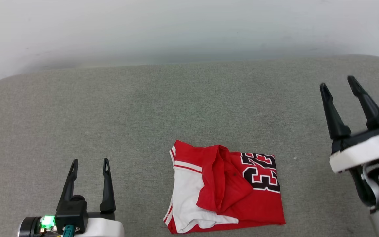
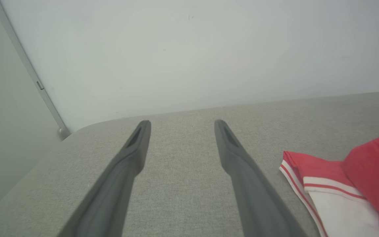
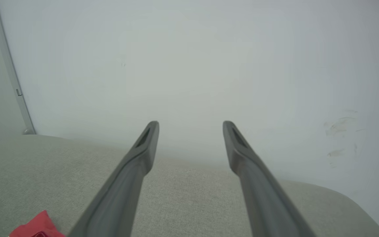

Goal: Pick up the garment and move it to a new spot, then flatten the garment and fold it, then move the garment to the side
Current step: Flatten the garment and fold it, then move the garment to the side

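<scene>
Left claw [image 1: 90, 161]: jaws wide, nothing between them. The fingers point away from the robot, well above the pad [image 1: 143, 115].
Right claw [image 1: 337, 83]: jaws wide and empty. The fingers lean a little to the left, and their tips reach further from the robot than the left claw's tips.
Shirt [image 1: 225, 191]: folded into a rough square and lying flat on the pad between the two claws, touching neither.
Shirt from left claw: off to its right, level with the finger bases rather than the tips. In the left wrist view, with the left claw [image 2: 182, 122] spread, the shirt [image 2: 341, 194] shows its striped sleeve edge at lower right, past the right finger and clear of it.
Shirt from right claw: off to its left and back toward the robot, well behind the tips. In the right wrist view, with the right claw [image 3: 190, 123] spread, a red corner of the shirt [image 3: 36, 227] shows at lower left, outside the left finger.
Shirt layout: the white sleeve is on the side toward the left claw, a red flap lies across the middle, and a black-and-white number is on the side toward the right claw.
Pad: grey fabric with rounded far corners, lying under both claws.
Wall [image 1: 176, 29]: pale, beyond the tips of both claws.
</scene>
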`<state>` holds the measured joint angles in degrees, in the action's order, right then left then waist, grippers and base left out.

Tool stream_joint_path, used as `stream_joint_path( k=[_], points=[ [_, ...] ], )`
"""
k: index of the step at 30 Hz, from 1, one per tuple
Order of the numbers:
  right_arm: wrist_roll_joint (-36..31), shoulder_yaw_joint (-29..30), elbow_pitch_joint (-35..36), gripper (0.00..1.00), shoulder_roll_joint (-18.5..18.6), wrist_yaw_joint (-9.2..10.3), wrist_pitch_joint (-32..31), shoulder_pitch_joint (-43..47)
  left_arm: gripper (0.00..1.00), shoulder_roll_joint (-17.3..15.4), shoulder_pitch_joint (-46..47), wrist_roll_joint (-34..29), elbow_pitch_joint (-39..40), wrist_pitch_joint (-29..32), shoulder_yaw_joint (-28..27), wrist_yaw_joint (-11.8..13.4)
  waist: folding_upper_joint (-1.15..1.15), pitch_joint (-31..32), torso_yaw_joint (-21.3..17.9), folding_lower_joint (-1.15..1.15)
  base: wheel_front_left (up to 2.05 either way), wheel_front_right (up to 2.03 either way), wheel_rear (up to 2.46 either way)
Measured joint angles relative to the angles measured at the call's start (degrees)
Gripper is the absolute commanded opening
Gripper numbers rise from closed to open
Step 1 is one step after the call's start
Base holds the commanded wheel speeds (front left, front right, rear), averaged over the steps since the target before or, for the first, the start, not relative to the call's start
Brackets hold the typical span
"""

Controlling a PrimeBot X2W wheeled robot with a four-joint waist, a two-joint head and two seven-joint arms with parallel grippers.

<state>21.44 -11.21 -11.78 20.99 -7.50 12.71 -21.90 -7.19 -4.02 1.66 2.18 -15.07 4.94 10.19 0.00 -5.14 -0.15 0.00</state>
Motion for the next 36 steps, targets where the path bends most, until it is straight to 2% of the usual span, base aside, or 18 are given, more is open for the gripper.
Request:
stream_joint_path(
  k=[8, 13, 23, 26, 30, 32, 36],
  points=[
    [-5.1, 8.4, 4.3, 1.0, -7.5, 0.0, 2.2, 11.9, 1.0, 0.2, -1.7, 0.0, 0.6, 0.0, 0.0, -0.4, 0.0, 1.2, -0.1, 0.0, 0.0, 0.0, 0.0],
    [-6.3, 10.5, 6.6, 1.0, -11.1, 0.0, 2.4, 18.7, 1.0, 0.3, -2.4, 0.0, 0.8, 0.0, -0.1, -0.5, 0.0, 1.7, 0.2, 0.0, 0.0, 0.0, 0.0],
    [-7.5, 11.3, 8.6, 1.0, -13.6, 0.0, 2.3, 23.4, 1.0, 0.5, -3.2, 0.1, 0.6, 0.0, -0.6, -0.6, 0.0, 1.7, 0.6, 0.0, 0.0, 0.0, 0.0],
    [-7.5, 12.6, 10.7, 1.0, -12.7, 0.0, 2.4, 19.7, 1.0, 0.7, -3.2, 0.1, 0.6, 0.0, -0.8, -0.6, 0.0, 1.5, 0.4, 0.0, 0.0, 0.0, 0.0],
    [-5.9, 11.7, 11.9, 1.0, -8.5, 0.0, 0.5, 12.3, 1.0, 0.8, -3.2, 0.1, 0.6, 0.0, -0.8, -0.9, 0.0, 1.3, 0.2, 0.0, 0.0, 0.0, 0.0],
    [-4.0, 9.9, 12.1, 1.0, -5.7, 0.0, -3.3, 8.3, 1.0, 1.0, -3.1, 0.1, 0.6, 0.0, -0.7, -1.0, 0.0, 1.0, 0.2, 0.0, 0.0, 0.0, 0.0],
    [2.2, 4.6, 10.7, 1.0, 0.5, -0.01, -17.9, 1.8, 1.0, 1.2, -2.9, 0.0, 0.6, 0.0, -0.5, -1.2, 0.0, 0.2, 0.3, 0.0, 0.0, 0.0, 0.0]
  ],
)
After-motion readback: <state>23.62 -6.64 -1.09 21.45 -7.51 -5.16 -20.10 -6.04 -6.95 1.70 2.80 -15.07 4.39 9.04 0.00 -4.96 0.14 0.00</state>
